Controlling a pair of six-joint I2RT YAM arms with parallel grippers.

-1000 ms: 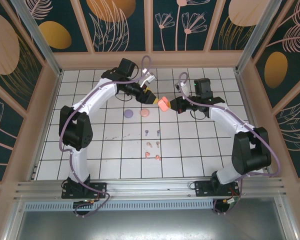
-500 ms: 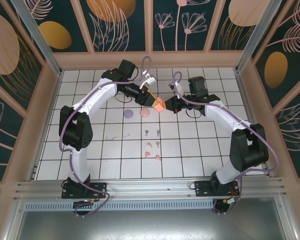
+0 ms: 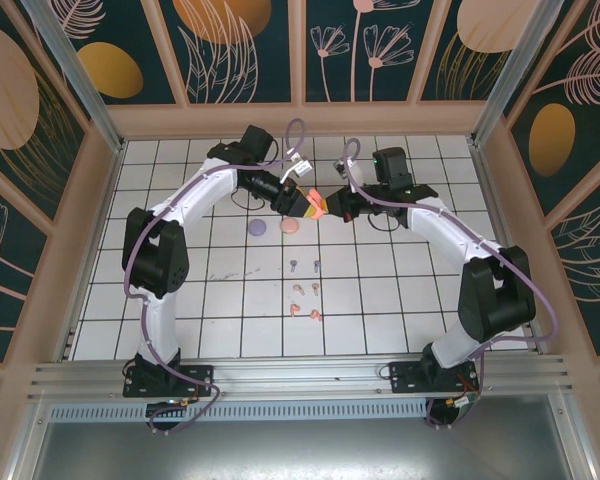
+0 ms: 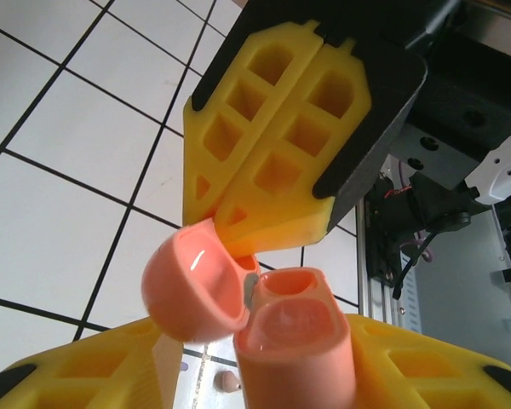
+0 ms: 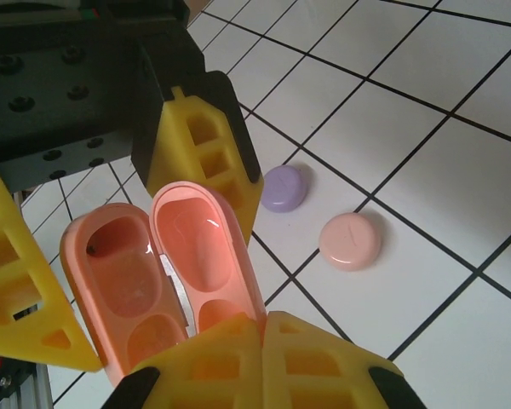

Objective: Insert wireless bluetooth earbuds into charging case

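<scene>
Six earbuds (image 3: 298,289) lie on the white tiled table (image 3: 180,310) between the two arms. They are tiny stemmed buds set in three short rows of two: lilac-blue farthest from the bases, pale pink in the middle, coral-orange nearest. Their finer shape is too small to make out.

Beyond them and lifted off the tiles, the coral-orange charging case (image 4: 294,336) is hinged open. It has a glossy base with two hollow wells of bare plastic, and a smooth rounded lid (image 4: 196,285) swung to one side.

The right gripper (image 4: 228,228) has its yellow fingers pressed together on the lid's edge, pinching it. The left gripper (image 3: 305,202) straddles the base with its jaws parted. One finger lies against the base, while the other stands off it with tile showing in the gap.

On the table under the grippers, a closed lilac case (image 5: 283,187) and a closed pale pink case (image 5: 350,241) rest near each other without touching.
</scene>
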